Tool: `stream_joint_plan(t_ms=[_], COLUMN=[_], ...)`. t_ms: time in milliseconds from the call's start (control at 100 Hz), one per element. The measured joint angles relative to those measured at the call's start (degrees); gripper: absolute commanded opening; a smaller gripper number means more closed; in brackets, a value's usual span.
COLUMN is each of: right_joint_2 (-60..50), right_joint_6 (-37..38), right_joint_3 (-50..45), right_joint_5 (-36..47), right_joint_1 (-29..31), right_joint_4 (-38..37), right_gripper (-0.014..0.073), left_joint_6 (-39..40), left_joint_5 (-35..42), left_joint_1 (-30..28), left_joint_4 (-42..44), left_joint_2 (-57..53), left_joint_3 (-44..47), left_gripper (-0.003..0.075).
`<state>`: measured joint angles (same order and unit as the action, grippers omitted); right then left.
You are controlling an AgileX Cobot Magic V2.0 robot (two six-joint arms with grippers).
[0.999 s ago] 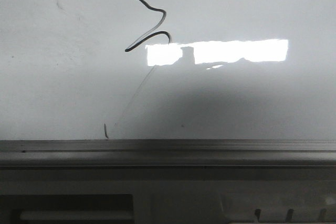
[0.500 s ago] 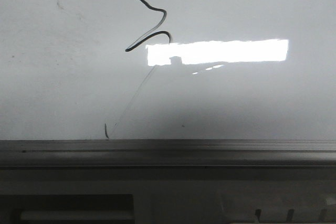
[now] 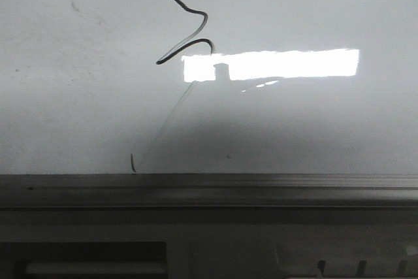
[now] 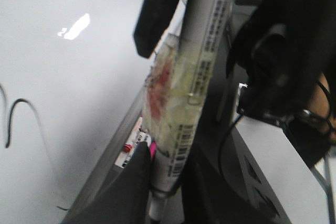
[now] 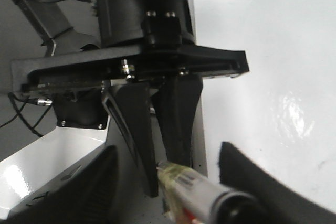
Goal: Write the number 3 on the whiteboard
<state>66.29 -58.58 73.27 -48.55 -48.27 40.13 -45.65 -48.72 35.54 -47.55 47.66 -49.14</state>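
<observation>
Number 3 (image 3: 189,31) sits drawn on upper left of whiteboard (image 3: 313,129), two bends, faint tail trailing toward the edge strip (image 3: 261,181). Writing looks essentially done. Left claw (image 4: 168,182) clamps taped marker (image 4: 184,93), off board. Right claw (image 5: 173,182) spread, holding nothing.

Taped marker (image 4: 181,103) (barcode label), black cables (image 5: 23,111)

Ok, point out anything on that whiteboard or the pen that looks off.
The number 3 on the whiteboard is a lopsided squiggle, and a faint thin tail runs from it down to a short dark tick by the grey edge strip. The marker in the left gripper is wrapped in yellowed tape with red stains.
</observation>
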Motion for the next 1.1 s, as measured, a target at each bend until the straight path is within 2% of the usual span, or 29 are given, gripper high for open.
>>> stream_joint_plan(t_ms=[80,130,170,220,290,320,340,460,660,899,969,1099], right_joint_2=[-0.64,-1.49,-2.41,-3.44,-4.57,-4.97,-5.16,-6.05,-6.3,-6.3,-6.3,-6.3], right_joint_6=[3.52,6.45,8.87,11.11,13.19,13.75,14.15,14.99,16.55,17.84,17.84,17.84], right_joint_3=[0.0,0.0,0.0,0.0,0.0,0.0,0.0,-0.13,-2.32,-3.5,-3.5,-3.5], right_joint_5=[0.26,-0.16,-0.39,-1.08,-2.14,-2.58,-2.9,-4.04,-5.04,-5.36,-5.46,-5.46], right_joint_1=[2.65,4.67,6.55,8.76,11.64,12.83,13.24,15.38,15.47,15.47,15.47,15.47], right_joint_4=[-1.92,-3.17,-3.61,-4.03,-4.4,-4.54,-4.54,-4.54,-4.54,-4.68,-4.68,-4.68], right_gripper=[0.0564,0.0521,0.0454,0.0335,0.0102,-0.0024,-0.0066,-0.005,-0.005,-0.005,-0.005,-0.005], left_joint_6=[7.13,11.55,14.71,17.25,19.13,19.55,19.68,20.13,20.41,20.55,20.55,20.55], left_joint_5=[6.1,10.6,14.23,17.87,22.23,23.7,24.67,29.36,35.73,37.26,37.55,37.75], left_joint_1=[0.0,0.0,-0.1,-0.04,-0.04,-0.04,-0.04,-0.04,-0.04,0.07,0.07,0.16], left_joint_4=[3.06,5.66,7.39,8.27,8.37,8.1,7.9,6.03,4.86,4.19,4.29,4.49], left_joint_2=[0.0,0.12,0.37,1.17,2.59,3.32,3.94,8.05,14.9,19.78,20.3,20.56], left_joint_3=[1.57,3.05,4.49,6.23,8.42,9.05,9.42,9.97,9.97,9.87,9.87,9.76], left_gripper=[-0.0021,-0.0021,-0.0021,-0.0021,-0.0021,-0.0021,-0.0021,-0.0021,-0.0021,-0.0015,0.0027,0.019])
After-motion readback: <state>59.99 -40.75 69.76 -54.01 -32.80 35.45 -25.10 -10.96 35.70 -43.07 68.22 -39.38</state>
